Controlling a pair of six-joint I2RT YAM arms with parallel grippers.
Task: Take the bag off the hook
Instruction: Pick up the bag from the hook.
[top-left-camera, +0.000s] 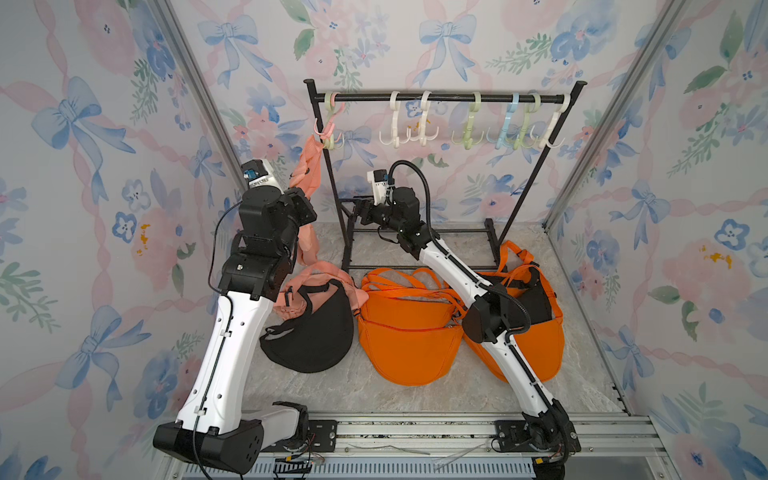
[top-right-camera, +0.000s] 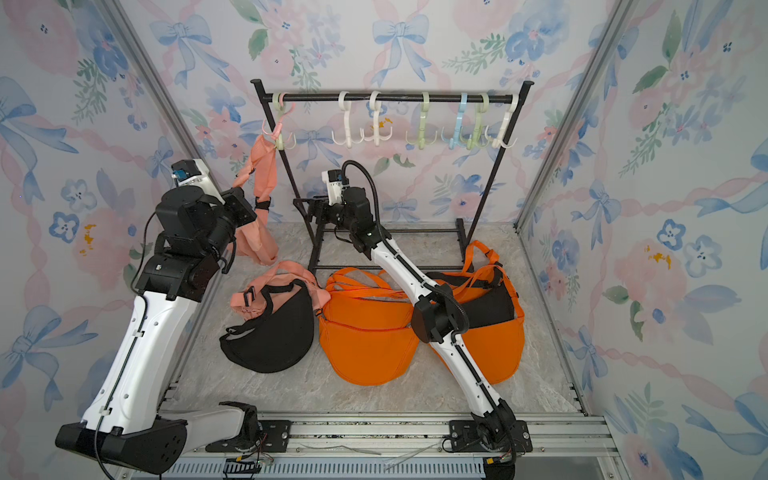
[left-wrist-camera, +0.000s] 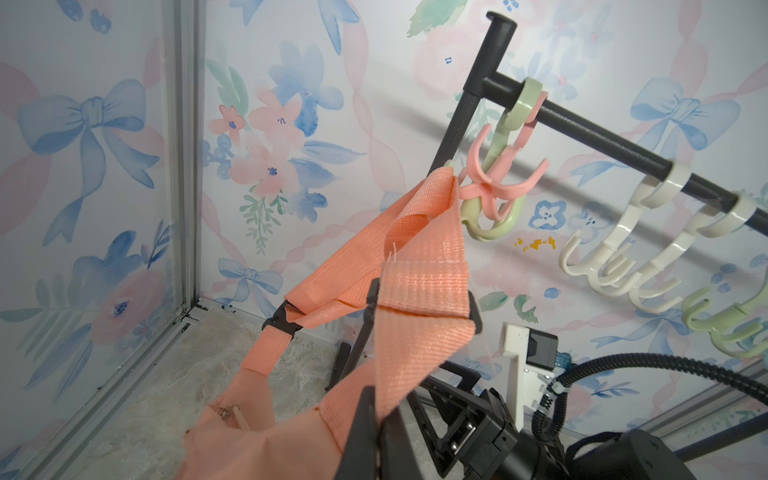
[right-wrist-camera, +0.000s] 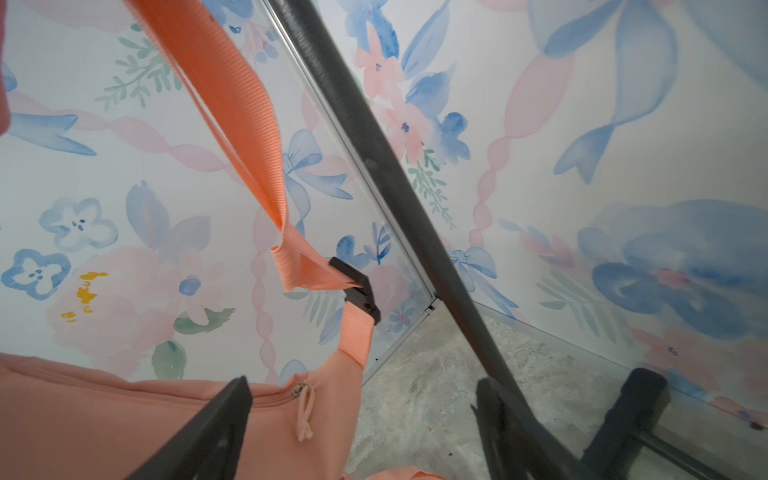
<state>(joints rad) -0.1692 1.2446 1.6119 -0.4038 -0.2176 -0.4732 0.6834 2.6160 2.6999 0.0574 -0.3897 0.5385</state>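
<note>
Bag strap (left-wrist-camera: 415, 232) on hook (left-wrist-camera: 496, 228)

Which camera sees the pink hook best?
The left wrist view: the pink hook is big, prongs clear, beside the peach strap. In both top views it is tiny. The right wrist view misses it.

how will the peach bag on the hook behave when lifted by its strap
Probably floppy: the strap folds and twists where the left gripper pinches it. Likely light, since the thin plastic hook carries it. The bag may swing once freed.
</note>
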